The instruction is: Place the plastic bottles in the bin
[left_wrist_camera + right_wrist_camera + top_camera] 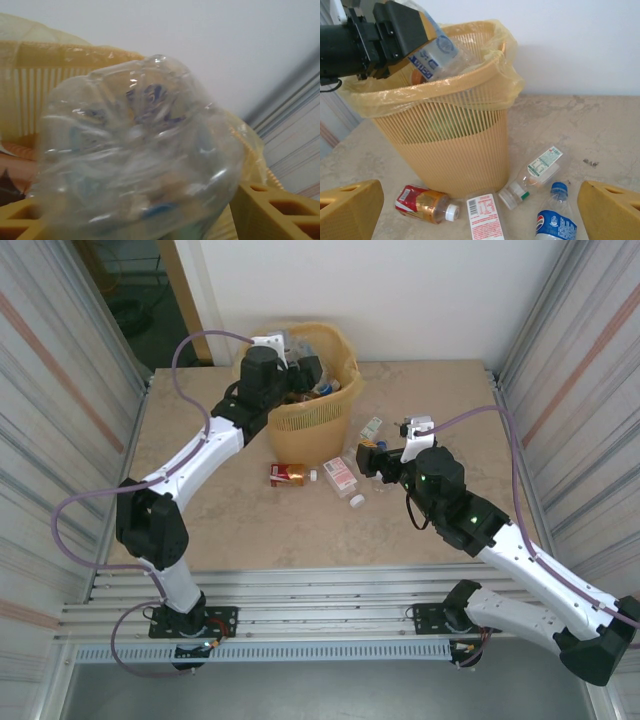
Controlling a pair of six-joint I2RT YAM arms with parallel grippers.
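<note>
Your left tool (145,215) hung over the bin (455,145) at the back of the counter (580,130). A clear bottle (437,52) sat between its fingers (275,212), slanting down past the rim. You could not tell whether that tool was pinching it or letting it go. Your right tool (480,215) was spread wide, high over the counter. Just before the bin lay a red bottle (425,205), a pink-label bottle (484,220), a green-label bottle (535,172) and a blue-cap bottle (556,217)
</note>
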